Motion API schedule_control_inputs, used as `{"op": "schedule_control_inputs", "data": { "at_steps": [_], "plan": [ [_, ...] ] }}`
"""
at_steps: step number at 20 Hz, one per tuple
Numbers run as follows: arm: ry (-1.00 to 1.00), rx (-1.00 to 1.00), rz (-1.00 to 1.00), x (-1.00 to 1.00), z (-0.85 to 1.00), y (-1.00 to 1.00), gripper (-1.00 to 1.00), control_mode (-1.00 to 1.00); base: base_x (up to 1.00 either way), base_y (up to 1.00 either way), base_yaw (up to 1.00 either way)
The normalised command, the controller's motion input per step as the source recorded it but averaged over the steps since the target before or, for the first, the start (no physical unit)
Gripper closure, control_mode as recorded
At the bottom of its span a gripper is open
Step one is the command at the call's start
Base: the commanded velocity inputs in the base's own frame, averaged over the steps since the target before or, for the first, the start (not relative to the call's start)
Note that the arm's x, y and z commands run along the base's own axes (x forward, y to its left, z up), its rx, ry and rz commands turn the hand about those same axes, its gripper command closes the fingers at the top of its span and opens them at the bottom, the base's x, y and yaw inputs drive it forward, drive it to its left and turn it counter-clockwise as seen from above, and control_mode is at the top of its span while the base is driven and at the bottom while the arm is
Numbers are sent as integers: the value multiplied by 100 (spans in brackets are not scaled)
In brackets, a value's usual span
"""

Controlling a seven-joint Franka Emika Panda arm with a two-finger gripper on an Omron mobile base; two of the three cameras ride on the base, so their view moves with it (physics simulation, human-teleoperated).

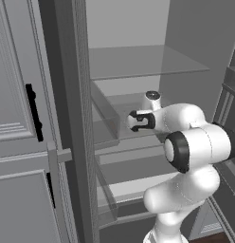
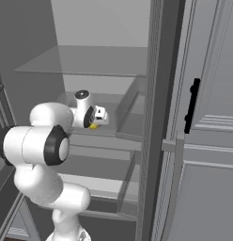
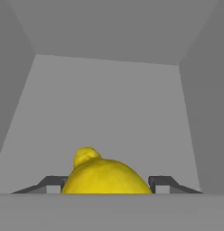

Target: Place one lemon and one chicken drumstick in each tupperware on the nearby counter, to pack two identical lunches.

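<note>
Lemon [image 3: 105, 177] — inside grey fridge compartment [image 3: 114, 117], at gripper [image 3: 105, 185].
Sits between the two fingertips [image 3: 161, 182], filling the gap; fingers appear closed around it. Small yellow lump is its own tip.

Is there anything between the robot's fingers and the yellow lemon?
No, nothing visible. In the hand view the lemon sits right between the two fingers, filling the gap. The right base view shows a bit of yellow at the gripper inside the open fridge.
</note>
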Motion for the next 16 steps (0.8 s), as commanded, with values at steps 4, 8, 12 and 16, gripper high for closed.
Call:
{"op": "schedule_control_inputs", "data": {
  "at_steps": [4, 8, 12, 16],
  "plan": [
    [-2, 8, -21, -80, 44, 0, 100, -100, 0, 0, 0],
    [0, 3, -30, -89, 54, 0, 100, -100, 0, 0, 0],
    [0, 2, -22, -86, 58, -4, 100, -100, 0, 0, 0],
    [0, 0, -4, -96, 51, 0, 100, -100, 0, 0, 0]
  ]
}}
